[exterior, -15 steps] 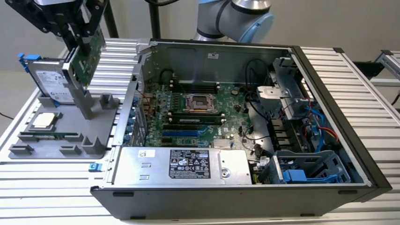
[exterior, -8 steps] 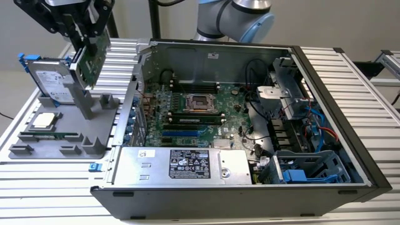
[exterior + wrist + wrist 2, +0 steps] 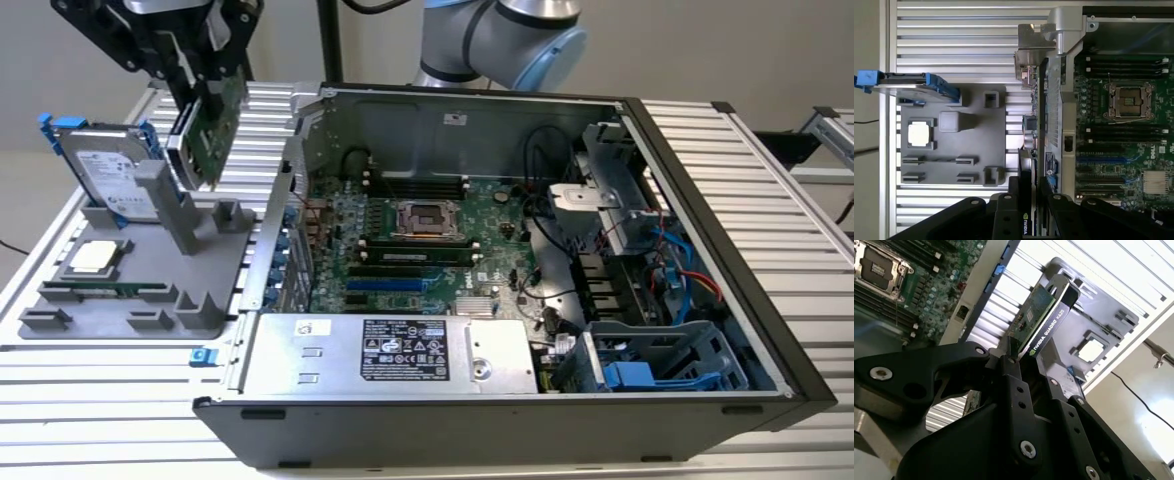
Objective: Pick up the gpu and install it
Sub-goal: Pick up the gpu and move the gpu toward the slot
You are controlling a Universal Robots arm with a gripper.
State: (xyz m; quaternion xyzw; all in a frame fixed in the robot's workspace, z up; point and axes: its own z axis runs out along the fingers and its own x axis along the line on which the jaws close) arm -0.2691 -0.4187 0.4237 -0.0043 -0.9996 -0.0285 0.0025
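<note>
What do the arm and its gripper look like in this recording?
The arm is rounded silver-grey metal with a light blue joint cap. The gripper is matte black, its fingers built from flat jointed links fastened with small silver screws.

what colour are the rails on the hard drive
Blue; the hard drive rails show best in the first wrist view.

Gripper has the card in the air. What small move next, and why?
Probably carry it toward the exterior view's right: the gripper is shut on the gpu, held up near the gray holder, outside the open case, whose motherboard slots lie that way.
</note>
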